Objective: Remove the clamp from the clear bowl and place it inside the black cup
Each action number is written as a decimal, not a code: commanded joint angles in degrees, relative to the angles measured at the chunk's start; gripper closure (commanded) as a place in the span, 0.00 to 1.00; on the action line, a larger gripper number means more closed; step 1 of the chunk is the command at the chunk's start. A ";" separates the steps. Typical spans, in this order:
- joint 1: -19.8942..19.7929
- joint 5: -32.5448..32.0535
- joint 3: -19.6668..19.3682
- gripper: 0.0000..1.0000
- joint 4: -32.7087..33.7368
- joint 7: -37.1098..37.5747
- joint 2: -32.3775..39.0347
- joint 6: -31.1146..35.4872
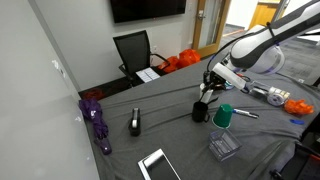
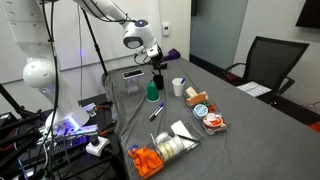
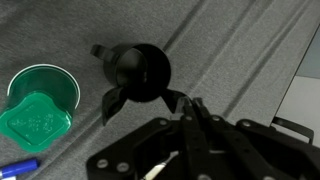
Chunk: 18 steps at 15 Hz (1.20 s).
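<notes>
The black cup (image 3: 140, 72) stands on the grey table, just beside the green cup (image 3: 40, 105). The slim black clamp (image 3: 112, 103) sits in the black cup, with its ends sticking out over the rim. My gripper (image 3: 190, 104) hangs right over the cup's edge. Its fingers are just starting to open. In an exterior view the gripper (image 1: 210, 88) is directly above the black cup (image 1: 201, 111), and the clear bowl (image 1: 222, 146) sits empty nearer the table's front edge. In an exterior view the gripper (image 2: 155, 62) hovers over the black cup (image 2: 157, 79).
A chunky black-and-white device (image 1: 135, 122), a purple object (image 1: 97, 120) and a white tablet (image 1: 157, 165) lie on the table. A pen (image 1: 243, 113) lies past the green cup (image 1: 224, 116). An office chair (image 1: 133, 50) stands behind. Tape rolls and orange items (image 2: 150, 160) sit at one end.
</notes>
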 commanded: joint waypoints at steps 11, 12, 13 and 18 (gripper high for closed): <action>-0.21 7.74 -0.39 0.00 -5.15 -14.10 -14.72 -13.40; -0.17 7.11 -0.63 0.00 -6.05 -14.42 -16.31 -14.63; -0.17 6.72 -0.83 0.00 -6.87 -15.07 -17.79 -15.87; -0.50 -0.23 -1.29 0.00 -10.81 -13.84 -24.10 -21.85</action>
